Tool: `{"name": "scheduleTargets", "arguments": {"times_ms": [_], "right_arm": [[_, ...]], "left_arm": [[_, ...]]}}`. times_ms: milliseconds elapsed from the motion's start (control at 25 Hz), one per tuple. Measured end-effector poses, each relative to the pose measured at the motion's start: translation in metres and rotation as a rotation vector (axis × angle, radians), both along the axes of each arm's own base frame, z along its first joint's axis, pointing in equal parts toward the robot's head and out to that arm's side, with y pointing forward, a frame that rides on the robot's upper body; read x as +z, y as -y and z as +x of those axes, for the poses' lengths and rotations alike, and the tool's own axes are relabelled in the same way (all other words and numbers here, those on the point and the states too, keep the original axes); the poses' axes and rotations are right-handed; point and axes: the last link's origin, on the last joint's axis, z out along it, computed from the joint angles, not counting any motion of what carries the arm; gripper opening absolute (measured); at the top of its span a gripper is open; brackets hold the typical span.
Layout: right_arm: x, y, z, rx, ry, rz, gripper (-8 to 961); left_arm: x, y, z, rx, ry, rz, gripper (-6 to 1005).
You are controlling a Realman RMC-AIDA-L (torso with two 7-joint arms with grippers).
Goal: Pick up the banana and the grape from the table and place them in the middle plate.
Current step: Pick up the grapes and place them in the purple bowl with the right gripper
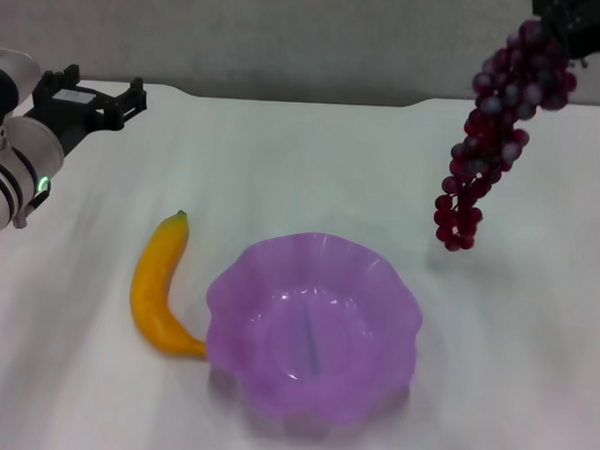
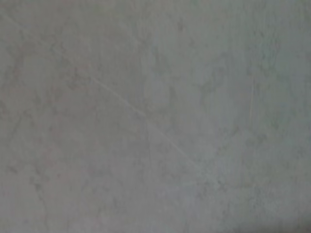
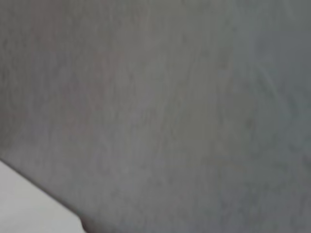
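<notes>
Purple grape (image 1: 495, 134) hangs gripped by right gripper (image 1: 573, 28), seemingly; left gripper (image 1: 106, 95) parked, open.

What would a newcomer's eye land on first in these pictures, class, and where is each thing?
First, the grape bunch dangling in the air at the far right, hung from the right end effector at the top corner, clear of the table. Next, the middle plate, purple and empty, near the front centre. The banana lies on the table against the plate's left side, with the left end effector hovering far left.
</notes>
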Motion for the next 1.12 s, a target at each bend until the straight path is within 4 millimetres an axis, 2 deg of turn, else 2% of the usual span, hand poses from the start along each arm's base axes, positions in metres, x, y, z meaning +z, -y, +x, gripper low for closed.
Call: {"name": "scheduleTargets", "arguments": {"times_ms": [320,600,720,840,1120], "right_arm": [[0.014,0.002,-0.028,0.066,0.001,0.014,79],[0.009,-0.020,-0.048,0.097,0.004,0.008,75],[0.001,-0.031,-0.054,0.124,0.006,-0.015,73],[-0.013,-0.034,-0.063,0.181,-0.010,-0.072,72],[-0.040,-0.015,-0.089,0.372,-0.019,-0.230,69]], "left_arm": [[-0.002,-0.002,0.002,0.000,-0.004,-0.008,894],[-0.002,-0.004,0.004,-0.005,-0.004,-0.008,894],[-0.003,-0.006,0.008,-0.012,-0.005,-0.009,894],[-0.003,-0.006,0.009,-0.015,-0.005,-0.009,894],[-0.004,-0.006,0.009,-0.014,-0.004,-0.011,894]]}}
